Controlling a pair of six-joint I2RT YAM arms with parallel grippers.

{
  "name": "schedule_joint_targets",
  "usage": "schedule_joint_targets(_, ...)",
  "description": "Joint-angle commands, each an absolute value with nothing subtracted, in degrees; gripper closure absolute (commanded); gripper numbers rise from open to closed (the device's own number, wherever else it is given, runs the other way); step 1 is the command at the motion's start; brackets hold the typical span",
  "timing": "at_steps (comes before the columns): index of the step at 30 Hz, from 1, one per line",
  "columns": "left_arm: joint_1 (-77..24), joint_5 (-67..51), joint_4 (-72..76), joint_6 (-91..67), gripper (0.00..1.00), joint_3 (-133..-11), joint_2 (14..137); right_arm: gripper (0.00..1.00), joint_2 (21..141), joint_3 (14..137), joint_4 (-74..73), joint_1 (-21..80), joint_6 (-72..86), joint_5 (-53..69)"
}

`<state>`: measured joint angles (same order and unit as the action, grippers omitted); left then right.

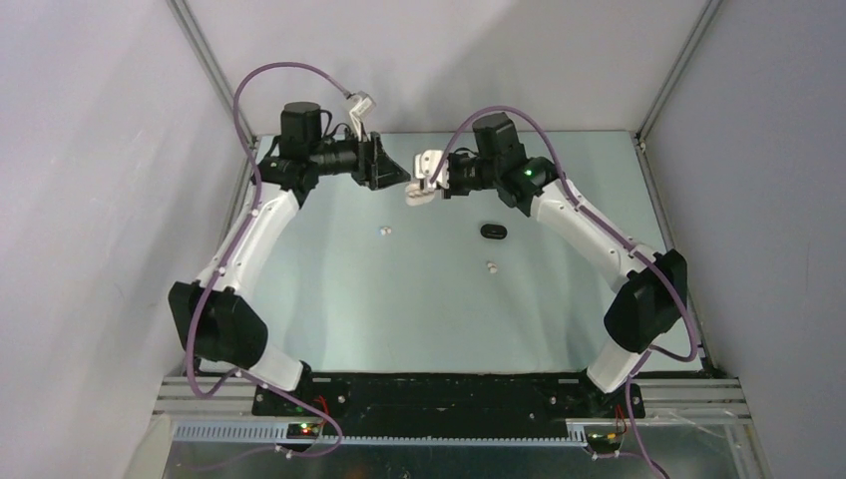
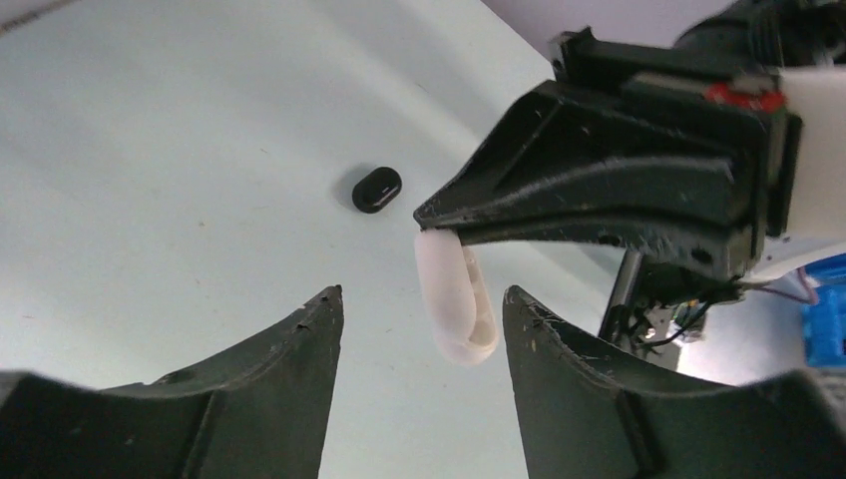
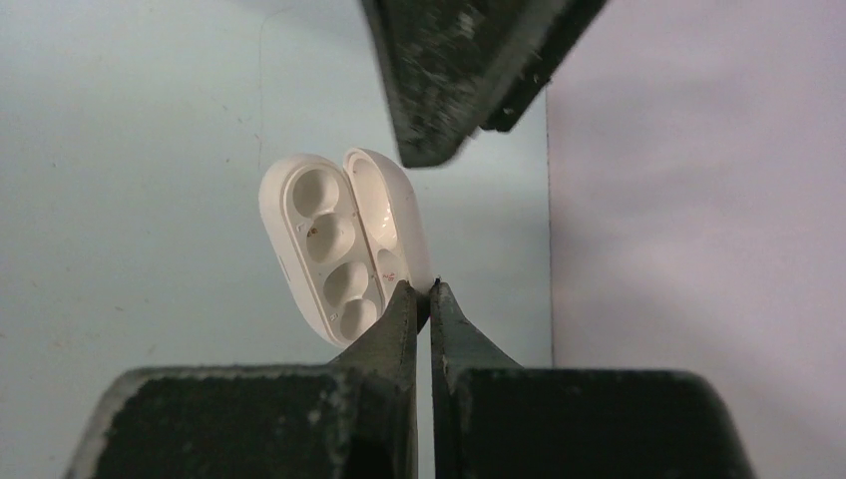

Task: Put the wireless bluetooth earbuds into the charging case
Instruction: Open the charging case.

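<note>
Above the far centre of the table [image 1: 329, 309], overhead view: right gripper [image 1: 439, 186] clamped onto the white charging case [image 1: 419, 193], which is held clear of the surface. Left gripper [image 1: 401, 174] is just beside it, nearly tip to tip. Left white earbud [image 1: 382, 230] lies loose on the near side of the left gripper. Right white earbud [image 1: 491, 266] lies nearer still and right of centre, well apart from the first. Black oval case [image 1: 493, 231], apparently closed, sits between that bud and the right gripper. No black buds visible.

Left wrist view: left gripper's jaws are spread wide and hold nothing. The charging case hangs between the fingertips, long axis roughly upright; contact with them cannot be told.

Right wrist view: right gripper's jaws are almost fully together, nipping the edge of the case's lid half. The case is open with bare sockets, its long axis running away from the fingers.

Assessment: both buds lie on the table, nearward of the raised case. The left arm is free and nearer the left white earbud, so it is the likely fetcher.
</note>
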<state>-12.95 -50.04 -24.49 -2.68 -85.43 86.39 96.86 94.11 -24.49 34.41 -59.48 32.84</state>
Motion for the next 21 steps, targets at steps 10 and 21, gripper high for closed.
schedule_joint_targets(10,-12.83,-55.18,-27.50,-11.94,0.43,-91.69,93.49,1.00,95.27,94.37,-25.18,36.33,-70.30,29.23)
schedule_joint_targets(21,-13.74,-54.88,-30.66,-11.24,0.48,-93.37,96.17,1.00,97.43,96.24,-24.07,37.44,-70.82,27.66)
